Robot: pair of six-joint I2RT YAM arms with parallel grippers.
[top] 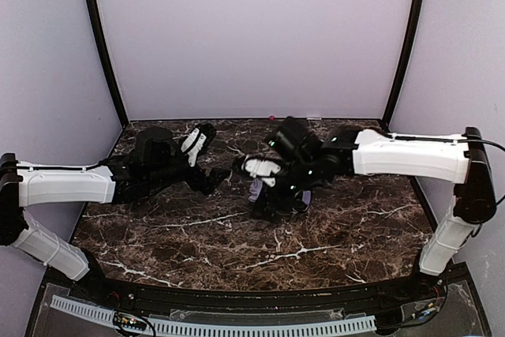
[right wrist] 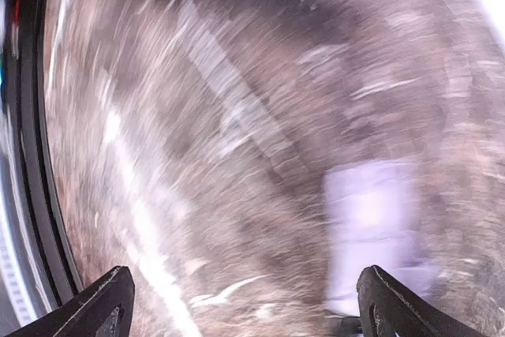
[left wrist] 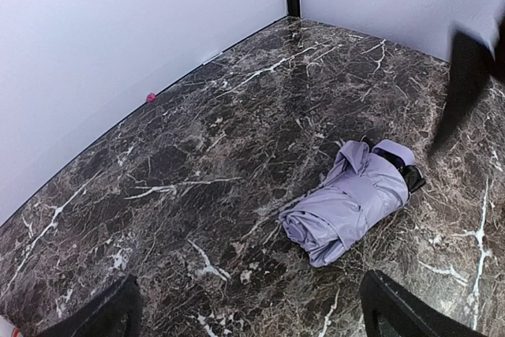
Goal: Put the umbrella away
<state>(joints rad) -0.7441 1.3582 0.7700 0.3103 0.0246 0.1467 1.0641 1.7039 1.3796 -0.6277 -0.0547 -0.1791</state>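
Pale lavender walls enclose one dark marble surface (left wrist: 197, 155). One umbrella (left wrist: 351, 199), folded into a lavender bundle, lies on it near the middle. There are two hands: the left hand (left wrist: 248, 317) stands wide and empty, and the right hand (right wrist: 252, 305) spreads wide above the umbrella, gripping nothing. One tiny pink speck (left wrist: 150, 97) sits by the wall.

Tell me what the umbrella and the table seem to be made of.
The umbrella looks like thin matte lavender fabric, judging by its soft creases and folds. The table looks like dark marble with white veins and a slight sheen, though it may be a printed laminate.
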